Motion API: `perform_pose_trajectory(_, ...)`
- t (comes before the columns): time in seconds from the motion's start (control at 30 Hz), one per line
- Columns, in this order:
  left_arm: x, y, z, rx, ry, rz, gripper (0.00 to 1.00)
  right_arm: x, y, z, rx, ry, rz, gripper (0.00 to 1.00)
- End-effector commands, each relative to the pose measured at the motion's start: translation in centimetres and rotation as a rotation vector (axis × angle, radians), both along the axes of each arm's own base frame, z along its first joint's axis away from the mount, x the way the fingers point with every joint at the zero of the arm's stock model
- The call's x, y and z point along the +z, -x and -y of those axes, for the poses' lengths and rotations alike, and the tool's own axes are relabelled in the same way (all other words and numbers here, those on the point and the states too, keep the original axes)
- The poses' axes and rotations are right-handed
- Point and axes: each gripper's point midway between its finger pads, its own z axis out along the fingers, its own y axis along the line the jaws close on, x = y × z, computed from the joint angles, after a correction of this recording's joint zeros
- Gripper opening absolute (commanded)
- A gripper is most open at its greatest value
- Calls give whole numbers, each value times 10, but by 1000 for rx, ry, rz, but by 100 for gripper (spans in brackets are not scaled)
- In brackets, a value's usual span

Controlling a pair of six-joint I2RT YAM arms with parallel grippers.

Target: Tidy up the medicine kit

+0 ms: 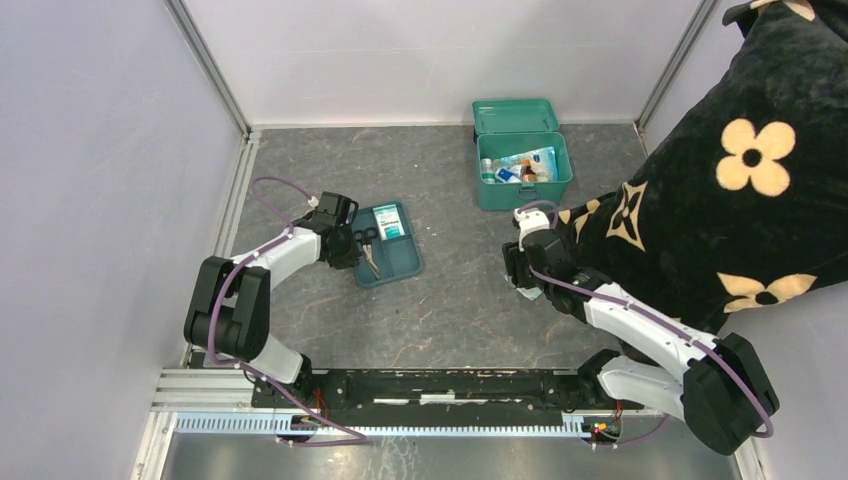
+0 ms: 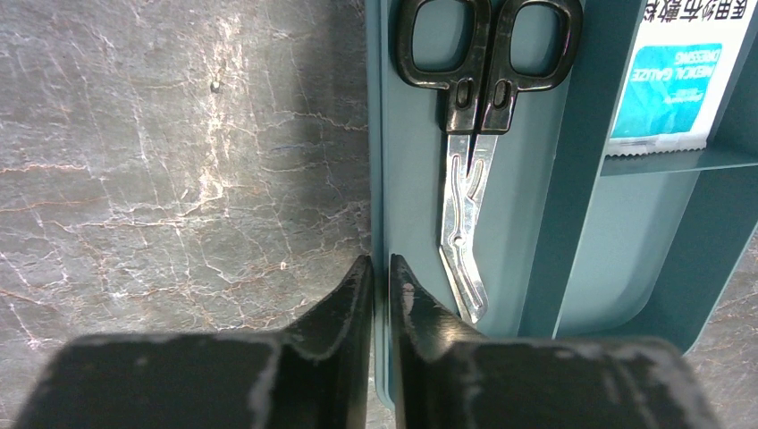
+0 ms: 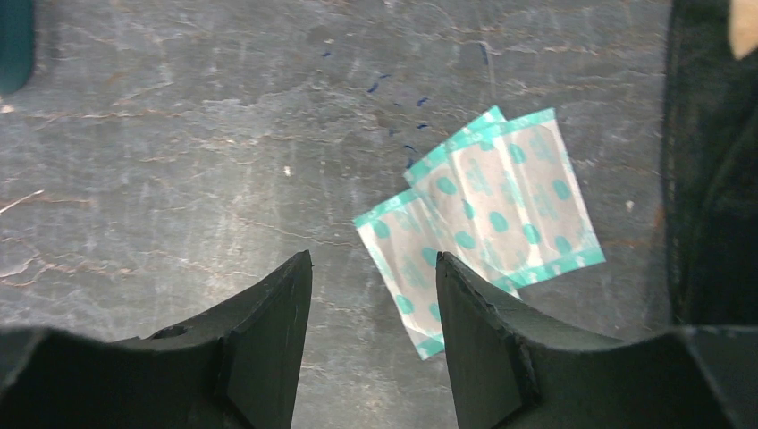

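The medicine kit (image 1: 522, 195) is standing open, partly filled, beyond both arms; to its left the left gripper (image 2: 380, 268) is clamping the tray (image 2: 407, 161) rim, and before it the right gripper (image 3: 371, 268) is hovering, fingers apart, over unpacked plasters (image 3: 487, 210)

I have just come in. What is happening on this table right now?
Two robot arms are sorting first-aid items. The left hand is pinched on the side rim of the teal divided tray, which holds scissors and a gauze dressing packet. The right hand is open over some adhesive plasters lying on the table. The medicine kit stands open at the far side, with several items in it.
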Motion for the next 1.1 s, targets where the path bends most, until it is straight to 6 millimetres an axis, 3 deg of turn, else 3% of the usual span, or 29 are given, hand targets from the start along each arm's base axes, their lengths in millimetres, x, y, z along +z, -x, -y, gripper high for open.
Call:
perform_pose_trajectory(0.0, 16, -10, 7, 10, 48, 59, 26, 9, -11, 20, -79, 63, -2, 65)
perform_pose_trajectory(0.13, 31, -14, 7, 5, 46, 98, 41, 3, -15, 35, -89, 95, -31, 70)
perform_pose_trajectory(0.27, 59, -21, 3, -5, 27, 159, 49, -3, -21, 47, -100, 133, -63, 73)
perform_pose_trajectory(0.4, 96, -28, 1, -31, 20, 267, 55, 3, -46, 56, -144, 91, -39, 74)
perform_pose_trajectory(0.53, 122, -29, -4, -68, -2, 358, 59, 7, -72, 62, -172, 21, -31, 66)
perform_pose_trajectory(0.77, 142, -25, -11, -85, -31, 440, 62, -10, -86, 80, -212, -10, -97, 59)
perform_pose_trajectory(1.07, 140, -24, -10, -106, -35, 434, 63, -31, -76, 76, -170, -68, -171, 69)
